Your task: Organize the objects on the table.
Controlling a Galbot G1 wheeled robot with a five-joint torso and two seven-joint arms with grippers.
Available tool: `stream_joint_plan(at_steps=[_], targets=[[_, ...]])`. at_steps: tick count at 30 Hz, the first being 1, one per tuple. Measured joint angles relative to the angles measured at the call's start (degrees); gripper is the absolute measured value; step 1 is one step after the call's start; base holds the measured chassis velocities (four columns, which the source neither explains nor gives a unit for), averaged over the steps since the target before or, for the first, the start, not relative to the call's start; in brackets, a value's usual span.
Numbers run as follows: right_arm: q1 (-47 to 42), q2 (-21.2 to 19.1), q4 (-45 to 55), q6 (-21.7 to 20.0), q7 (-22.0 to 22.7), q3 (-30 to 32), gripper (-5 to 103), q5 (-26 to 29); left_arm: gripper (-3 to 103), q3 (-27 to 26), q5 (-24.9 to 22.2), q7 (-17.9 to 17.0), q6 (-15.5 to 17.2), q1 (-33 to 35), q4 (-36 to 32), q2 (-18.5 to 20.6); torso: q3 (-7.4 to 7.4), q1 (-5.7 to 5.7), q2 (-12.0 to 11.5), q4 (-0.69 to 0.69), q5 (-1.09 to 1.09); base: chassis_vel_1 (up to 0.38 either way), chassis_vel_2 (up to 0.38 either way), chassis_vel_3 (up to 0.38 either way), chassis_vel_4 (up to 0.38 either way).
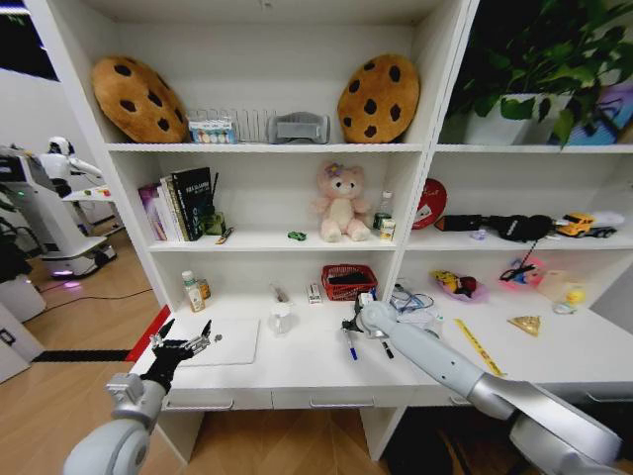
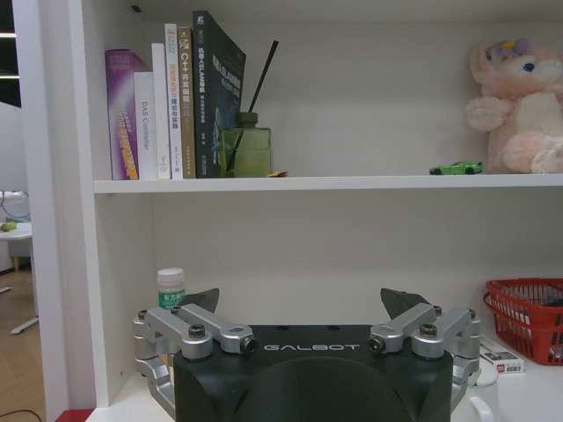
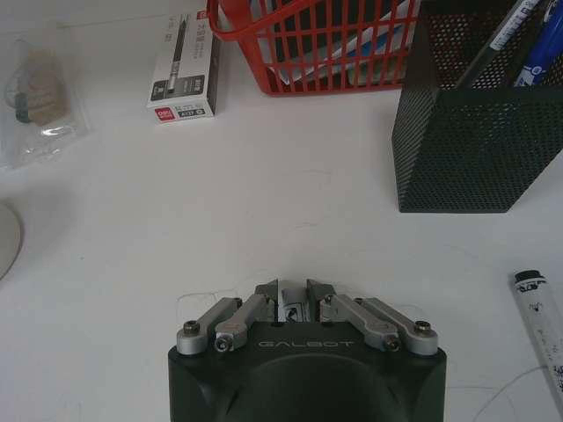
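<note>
A Galbot G1 faces the long white worktop [image 1: 326, 361] built into tall shelving, midway through tidying desk clutter. The flat white board [image 1: 220, 341] lies just ahead of the left end effector [image 1: 184, 339], which hovers at the worktop's front left edge with its fingers spread wide and nothing between them; a small white-capped bottle [image 2: 171, 288] stands beyond it by the shelf wall. The right end effector [image 3: 294, 294] is stretched to the middle of the worktop, fingertips closing around a blue pen. Ahead of it sits a red wire basket [image 3: 308, 44], with a black mesh pen holder [image 3: 475, 123] beside that and a boxed pen pack [image 3: 185, 70] to the basket's other side. A black pen [image 1: 387, 348] lies close below the right wrist; a marker [image 3: 545, 321] rests just beside the end effector. The step in hand looks like gathering loose pens; the next move would call for closing the right fingers fully on the blue pen's barrel.
</note>
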Motion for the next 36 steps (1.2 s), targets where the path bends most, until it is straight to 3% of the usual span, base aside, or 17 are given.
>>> stream_joint_plan(at_steps=[2, 5, 18, 21, 22, 24, 30, 32, 33, 36], targets=[[-0.3, -0.1, 0.5, 0.0, 0.3, 0.1, 12, 0.2, 100, 0.0, 0.0, 0.0, 0.0, 0.0, 0.0, 0.0, 0.01, 0.0, 0.0, 0.01, 0.01, 0.0, 0.0, 0.0, 0.0], [-0.7, -0.3, 1.1, 0.0, 0.7, 0.6, 10, 0.6, 100, 0.0, 0.0, 0.0, 0.0, 0.0, 0.0, 0.0, 0.01, 0.01, 0.0, 0.02, 0.02, 0.0, 0.0, 0.0, 0.0], [-3.8, -2.8, 6.7, -0.4, 3.0, 3.5, 9, -1.0, 100, 0.0, 0.0, 0.0, 0.0, 0.0, 0.0, 0.0, 0.05, 0.03, 0.0, 0.0, 0.05, 0.0, 0.0, 0.0, 0.0], [-4.3, -4.8, 10.3, -0.3, 2.5, 4.6, 9, -7.6, 100, 0.0, 0.0, 0.0, 0.0, 0.0, 0.0, 0.0, 0.04, 0.03, 0.0, -0.02, 0.03, 0.0, 0.0, 0.0, 0.0], [-4.3, -4.8, 10.3, -0.3, 2.5, 4.6, 9, -7.6, 100, 0.0, 0.0, 0.0, 0.0, 0.0, 0.0, 0.0, 0.04, 0.03, 0.0, -0.02, 0.03, 0.0, 0.0, 0.0, 0.0], [-4.9, -6.3, 12.8, 1.2, 0.6, 5.5, 9, -13.9, 100, 0.0, 0.0, 0.0, 0.0, 0.0, 0.0, 0.0, 0.04, 0.03, 0.0, -0.01, 0.03, 0.0, 0.0, 0.0, 0.0], [-7.4, -9.1, 17.9, 5.0, -2.2, 8.8, 9, -22.7, 100, 0.0, 0.0, 0.0, 0.0, 0.0, 0.0, 0.0, 0.02, 0.03, 0.0, 0.01, 0.02, 0.0, 0.0, 0.0, 0.0], [-9.4, -10.5, 18.1, 10.6, -7.7, 10.9, 9, -32.4, 100, 0.0, 0.0, 0.0, 0.0, 0.0, 0.0, 0.0, 0.02, 0.02, 0.0, -0.01, 0.02, 0.0, 0.0, 0.0, 0.0], [-9.4, -10.5, 18.1, 10.6, -7.7, 10.9, 9, -32.4, 100, 0.0, 0.0, 0.0, 0.0, 0.0, 0.0, 0.0, 0.02, 0.02, 0.0, -0.01, 0.02, 0.0, 0.0, 0.0, 0.0], [-11.8, -11.1, 16.2, 20.0, -13.5, 13.9, 9, -43.2, 100, 0.0, 0.0, 0.0, 0.0, 0.0, 0.0, 0.0, 0.02, 0.02, 0.0, -0.01, 0.03, 0.0, 0.0, 0.0, 0.0]])
